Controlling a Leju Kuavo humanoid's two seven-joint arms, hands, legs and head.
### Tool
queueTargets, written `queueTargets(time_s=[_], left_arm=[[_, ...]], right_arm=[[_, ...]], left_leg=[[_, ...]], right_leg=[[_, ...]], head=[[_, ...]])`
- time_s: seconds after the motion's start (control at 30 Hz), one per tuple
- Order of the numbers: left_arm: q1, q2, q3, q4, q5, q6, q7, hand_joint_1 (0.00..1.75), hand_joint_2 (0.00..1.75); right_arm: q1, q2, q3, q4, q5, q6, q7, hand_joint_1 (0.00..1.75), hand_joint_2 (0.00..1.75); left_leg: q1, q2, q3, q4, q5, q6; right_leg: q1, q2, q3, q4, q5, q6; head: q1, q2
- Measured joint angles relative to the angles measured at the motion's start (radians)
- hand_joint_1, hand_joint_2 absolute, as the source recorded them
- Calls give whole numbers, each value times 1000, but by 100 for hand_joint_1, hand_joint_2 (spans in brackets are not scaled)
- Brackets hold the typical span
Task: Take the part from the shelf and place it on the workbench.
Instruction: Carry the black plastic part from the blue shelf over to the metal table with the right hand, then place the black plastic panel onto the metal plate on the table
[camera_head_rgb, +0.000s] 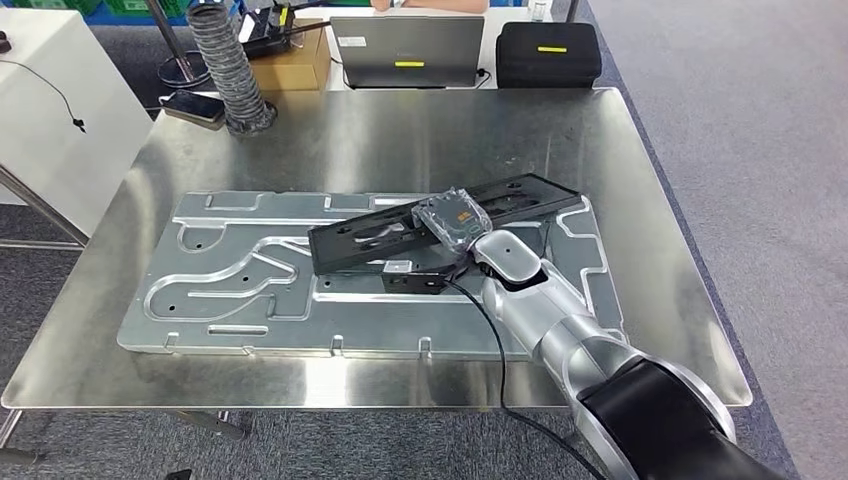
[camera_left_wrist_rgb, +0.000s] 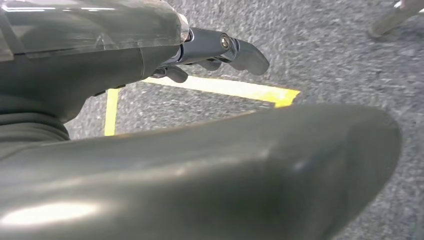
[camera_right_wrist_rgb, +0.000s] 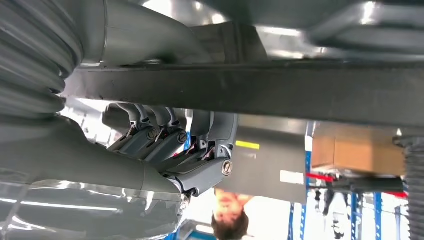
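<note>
Head view: right hand (camera_head_rgb: 455, 222) sits over the middle of the black part (camera_head_rgb: 400, 240), a long flat perforated strip lying diagonally across the grey formed metal panel (camera_head_rgb: 230, 290) on the workbench (camera_head_rgb: 400, 140). The part's far end points toward the bench's right rear, and its near end rests over the panel's center. The small black block (camera_head_rgb: 412, 281) just under the part's near edge is the right hand's wrist camera.

Right wrist view: the part (camera_right_wrist_rgb: 260, 90) runs as a dark bar across the frame; thumb on one face, dark fingers (camera_right_wrist_rgb: 160, 137) curled against the other face. Fingers clamped on the part. The hand's ribbed cover and a clear plastic wrap are visible over the wrist.

Right arm: silver, reaches in from the lower right, with a black cable (camera_head_rgb: 495, 350) trailing along it over the bench edge.

Left hand (camera_left_wrist_rgb: 210, 52): hanging low over grey carpet w/ yellow floor tape (camera_left_wrist_rgb: 225, 89). Fingers (camera_left_wrist_rgb: 245, 54) extended, slightly curled, apart, holding nothing.

Bench rear: corrugated grey hose (camera_head_rgb: 228, 65) upright at left rear, phone-like device (camera_head_rgb: 195, 105) beside it. Behind the bench: cardboard box (camera_head_rgb: 295, 60), laptop (camera_head_rgb: 408, 50) w/ yellow label, black case (camera_head_rgb: 548, 52). A person's upper body is partly seen beyond the laptop. White table (camera_head_rgb: 55, 100) at left, apart from the bench
</note>
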Motion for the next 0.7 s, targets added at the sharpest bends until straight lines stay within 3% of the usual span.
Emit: queueTargets(time_s=[0.07, 0.13, 0.2, 0.23, 0.3, 0.37, 0.4, 0.5, 0.53, 0.57, 0.6, 0.67, 0.7], left_arm=[[1, 0, -2, 0, -2, 0, -10, 0, 0], [-1, 0, -6, 0, -5, -2, -19, 0, 87], [-5, 0, -12, 0, -8, -8, -27, 0, 175], [-7, 0, -15, 0, -9, -12, -28, 0, 175], [-8, 0, -21, 0, -16, -17, -26, 0, 87], [-9, 0, -25, 0, -20, -19, -29, 0, 0], [-10, 0, -26, 0, -20, -20, -34, 0, 0], [-12, 0, -27, 0, -14, -19, -42, 0, 0], [-12, 0, -27, 0, -11, -17, -42, 0, 0], [-12, 0, -27, 0, -8, -16, -42, 0, 0], [-12, 0, -26, 0, -5, -14, -41, 0, 0], [-13, -1, -26, 0, 0, -12, -37, 0, 0], [-13, -2, -26, 0, 2, -11, -35, 0, 0]], right_arm=[[5, 4, -5, 7, -4, 4, 8, 161, 175], [5, 7, -13, 11, -7, 6, 18, 80, 87], [3, 9, -20, 15, -7, 7, 31, 0, 0], [3, 9, -23, 16, -7, 8, 36, 0, 0], [2, 9, -26, 18, -7, 10, 42, 0, 0], [1, 9, -29, 19, -10, 16, 45, 0, 0], [0, 10, -32, 19, -16, 21, 43, 0, 0], [-3, 17, -54, 18, -77, 45, 3, 0, 0], [-3, 21, -68, 17, -116, 60, -25, 0, 0], [-4, 26, -84, 14, -160, 76, -58, 0, 0], [-7, 32, -105, 7, -207, 97, -97, 0, 0], [-18, 45, -149, -15, -304, 151, -177, 0, 0], [-25, 53, -173, -32, -361, 192, -223, 0, 0]], left_leg=[[5, 2, -6, 5, 22, -6], [11, 4, 51, -115, 87, -9], [11, 3, 106, -224, 121, -3], [9, 3, 116, -242, 120, 4], [7, 2, 118, -245, 118, 21], [7, 3, 118, -248, 122, 35], [8, 3, 119, -250, 123, 40], [6, 3, 117, -250, 124, 48], [5, 3, 118, -250, 124, 48], [4, 3, 118, -250, 124, 49], [3, 2, 119, -249, 124, 48], [0, 1, 120, -248, 122, 46], [-1, 1, 119, -247, 122, 42]], right_leg=[[-1, 1, 4, 1, -4, 2], [-3, 3, 9, 7, -10, 10], [-1, 5, 9, 16, -18, 21], [1, 6, 8, 18, -19, 26], [1, 6, 8, 18, -19, 37], [-2, 4, -1, 41, -39, 47], [-3, 2, -15, 75, -62, 51], [-4, 1, -100, 265, -151, 55], [-4, 1, -119, 306, -159, 55], [-4, 1, -117, 303, -146, 52], [-3, 1, -95, 258, -115, 48], [2, 1, -28, 119, -50, 35], [5, 1, -3, 66, -32, 30]], head=[[0, 0], [0, 0], [0, 0], [0, 0], [0, 0], [0, 0], [0, 0], [0, 0], [0, 0], [0, 0], [0, 0], [0, 0], [0, 0]])
